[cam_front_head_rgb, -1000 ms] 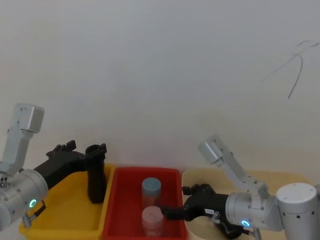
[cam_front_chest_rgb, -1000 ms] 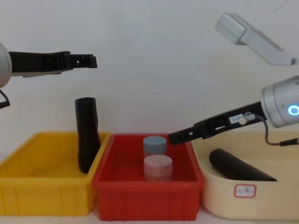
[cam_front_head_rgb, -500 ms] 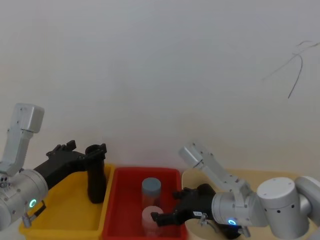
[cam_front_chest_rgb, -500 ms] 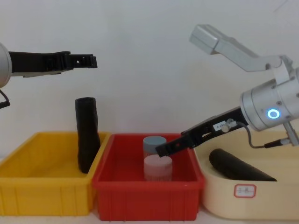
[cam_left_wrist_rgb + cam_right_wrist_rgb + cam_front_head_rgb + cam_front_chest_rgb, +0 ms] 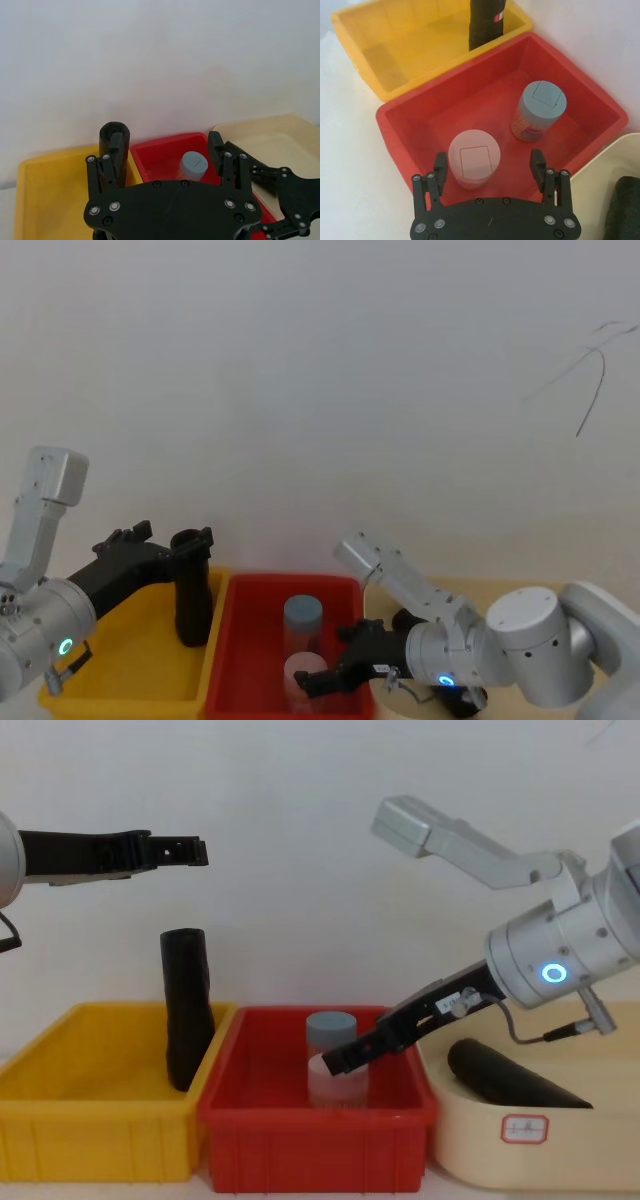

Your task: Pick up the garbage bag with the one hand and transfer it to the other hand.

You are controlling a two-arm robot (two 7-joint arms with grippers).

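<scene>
A black glossy roll stands upright in the yellow bin (image 5: 90, 1140), leaning on its right wall; the garbage bag (image 5: 192, 590) (image 5: 113, 135) (image 5: 487, 20) is the pink-lidded jar in the red bin. My left gripper (image 5: 190, 850) (image 5: 170, 537) (image 5: 165, 142), on the green-ringed wrist, hovers open above the roll's top without touching it. My right gripper (image 5: 335, 1063) (image 5: 305, 680) (image 5: 488, 159), with the white label and blue light, is open low over the red bin (image 5: 315, 1130), its tips close above the pink-lidded jar (image 5: 474, 159).
The red bin holds the pink-lidded jar (image 5: 335, 1088) and a grey-blue-lidded jar (image 5: 331, 1028) (image 5: 542, 107). A second black roll (image 5: 510, 1078) lies in the cream bin (image 5: 560, 1140) on the right. A white wall stands close behind the bins.
My right gripper has moved a little left and down over the red bin by the pink jar. The left arm and the upright roll have not moved.
</scene>
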